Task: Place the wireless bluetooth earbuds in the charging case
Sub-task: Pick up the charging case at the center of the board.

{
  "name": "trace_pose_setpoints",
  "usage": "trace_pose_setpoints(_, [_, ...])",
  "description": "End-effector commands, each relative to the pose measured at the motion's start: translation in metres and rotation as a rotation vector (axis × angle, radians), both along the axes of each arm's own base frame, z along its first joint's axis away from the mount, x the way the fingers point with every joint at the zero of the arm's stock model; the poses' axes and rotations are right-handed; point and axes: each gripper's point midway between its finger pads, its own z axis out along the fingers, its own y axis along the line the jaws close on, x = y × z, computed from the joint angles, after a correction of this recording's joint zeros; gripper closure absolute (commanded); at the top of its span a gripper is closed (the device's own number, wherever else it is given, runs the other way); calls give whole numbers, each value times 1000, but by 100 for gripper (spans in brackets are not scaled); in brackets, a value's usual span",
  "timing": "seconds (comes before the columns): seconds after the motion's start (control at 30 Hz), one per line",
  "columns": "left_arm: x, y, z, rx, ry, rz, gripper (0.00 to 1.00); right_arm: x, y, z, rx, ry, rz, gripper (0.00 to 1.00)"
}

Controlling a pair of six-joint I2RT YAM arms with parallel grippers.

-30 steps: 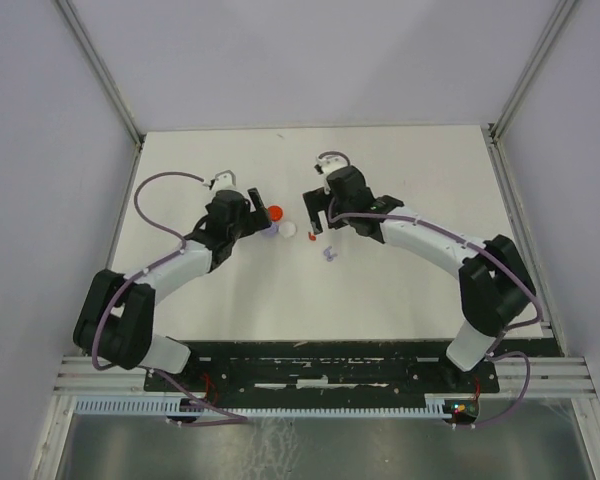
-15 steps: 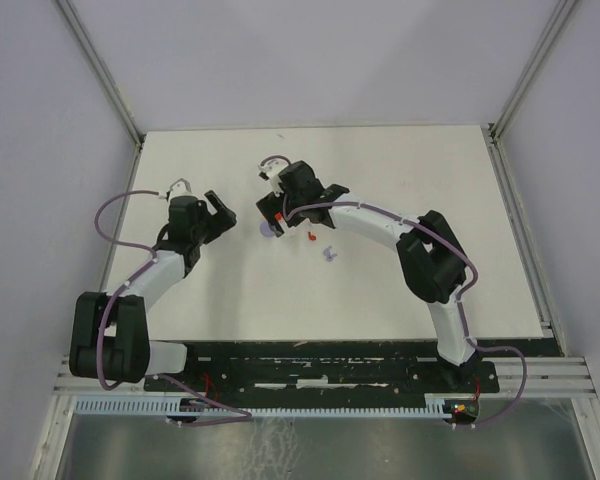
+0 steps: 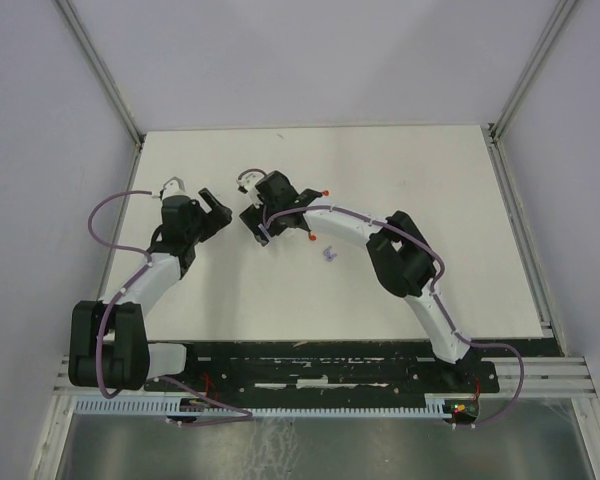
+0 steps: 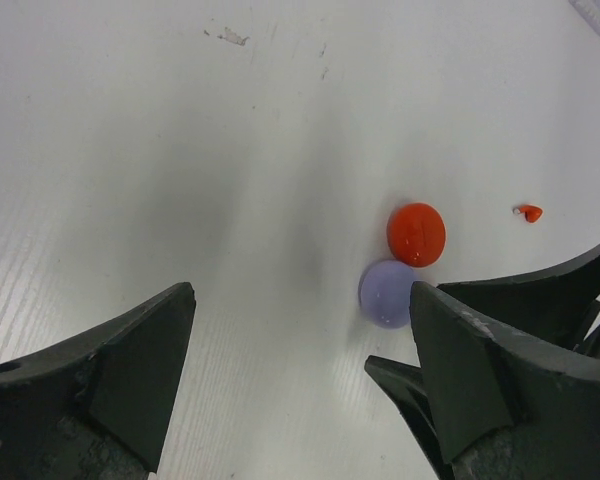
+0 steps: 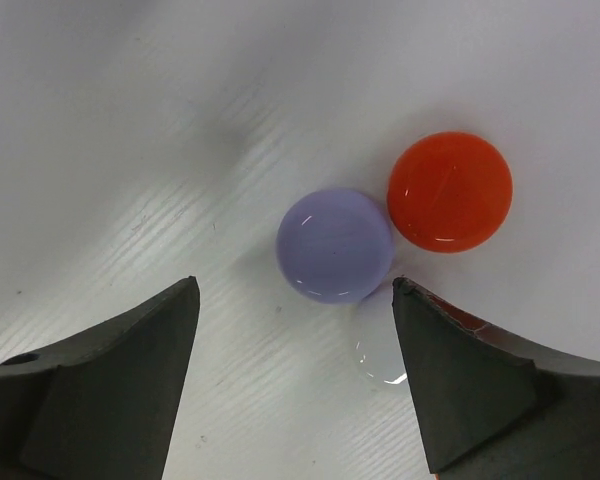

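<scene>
Since a second ago the earbud pieces have stayed where they were, while the right arm has swung left over the discs and the left arm has backed away.

Two tiny pieces, the red earbud piece (image 3: 313, 237) and the lavender earbud piece (image 3: 328, 252), lie loose and close together on the white table (image 3: 400, 290), just right of the right gripper (image 5: 295, 290). Beneath that gripper sit the lavender disc (image 5: 335, 245) and the red disc (image 5: 450, 191), edge to edge, with a white disc (image 5: 380, 358) half hidden under one finger. Its fingers are spread wide and grip nothing. Off to the left, the left gripper (image 4: 302, 292) faces the discs, also spread wide and empty.
</scene>
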Motion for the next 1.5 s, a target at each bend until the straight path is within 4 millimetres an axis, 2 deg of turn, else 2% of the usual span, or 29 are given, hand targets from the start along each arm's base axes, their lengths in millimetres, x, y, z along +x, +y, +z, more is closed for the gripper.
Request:
trace_pose_setpoints(0.0, [5, -2, 17, -21, -65, -9, 6, 8, 8, 9, 24, -19, -18, 15])
trace_pose_setpoints(0.43, [6, 1, 13, -14, -58, -6, 7, 17, 13, -8, 9, -13, -42, 18])
trace_pose_setpoints(0.77, [6, 7, 13, -12, -57, 6, 7, 15, 6, -19, -18, 2, -62, 28])
trace_pose_setpoints(0.93, [5, 9, 11, -13, -52, 12, 7, 19, 3, -19, -21, -18, -81, 37])
trace_pose_setpoints(1.03, [5, 8, 11, -17, -53, 4, 8, 24, 2, -7, -6, -55, -94, 42])
trace_pose_setpoints(1.1, [5, 5, 11, -20, -52, -9, 8, 26, 2, 12, 30, -96, -98, 49])
trace_pose_setpoints(1.13, [5, 3, 11, -27, -55, -23, 8, 25, -1, 15, 37, -106, -97, 50])
trace_pose_setpoints(1.2, [6, -7, 14, -52, -66, -74, 8, 26, 0, 42, 102, -168, -92, 50])
trace_pose_setpoints(1.23, [7, -13, 16, -71, -75, -104, 8, 23, -6, 45, 116, -183, -90, 50])
trace_pose_setpoints(1.4, [7, -46, 19, -196, -110, -246, 9, 11, -30, 93, 218, -272, -105, 51])
trace_pose_setpoints(1.47, [6, -58, 20, -235, -131, -294, 10, 6, -42, 105, 245, -298, -119, 51])
